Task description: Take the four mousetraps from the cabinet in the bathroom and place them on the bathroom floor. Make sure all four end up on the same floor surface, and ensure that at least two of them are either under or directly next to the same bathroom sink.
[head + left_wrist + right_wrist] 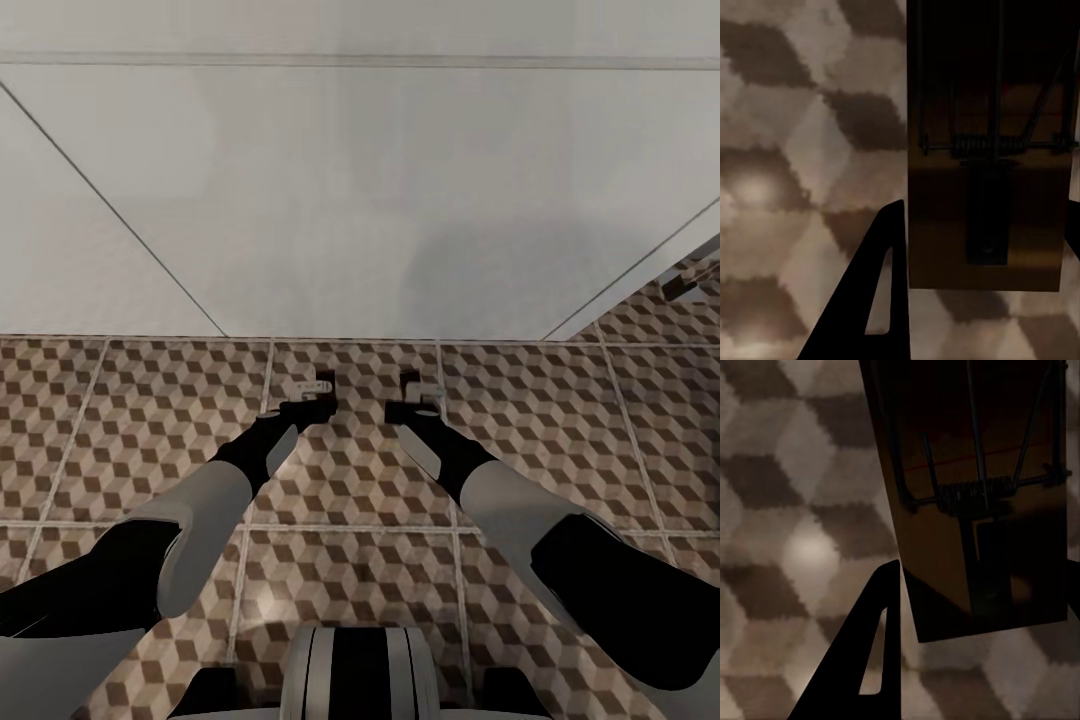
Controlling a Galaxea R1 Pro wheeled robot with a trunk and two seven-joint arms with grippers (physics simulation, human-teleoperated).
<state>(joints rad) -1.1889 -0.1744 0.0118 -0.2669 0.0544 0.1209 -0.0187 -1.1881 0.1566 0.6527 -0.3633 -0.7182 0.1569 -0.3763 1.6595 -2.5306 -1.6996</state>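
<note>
**2 mousetraps held over the tiled floor, 1 in each gripper**

The left mousetrap (986,195) is a brown wooden rectangle with a wire spring across its middle and a dark plate below it. In the left wrist view it sits between the 2 dark fingers (874,300) of the left gripper (316,388), which are closed against its edges; 1 finger shows fully and the other only as a sliver at the frame edge. The right mousetrap (979,510) looks much the same but darker and slightly tilted, clamped between the fingers (866,656) of the right gripper (413,390).

Both wrist views show the traps close up, with wire and spring detail, against blurred cube-pattern tiles. The head view cannot show that: there the traps are too small to make out at the gripper tips. It gives the wider layout instead. Both arms reach forward side by side over the bathroom floor (120,420), the grippers near each other and close to the base of a plain white wall (350,200). At the far right edge, a small dark fitting (690,280) sits by the wall.
</note>
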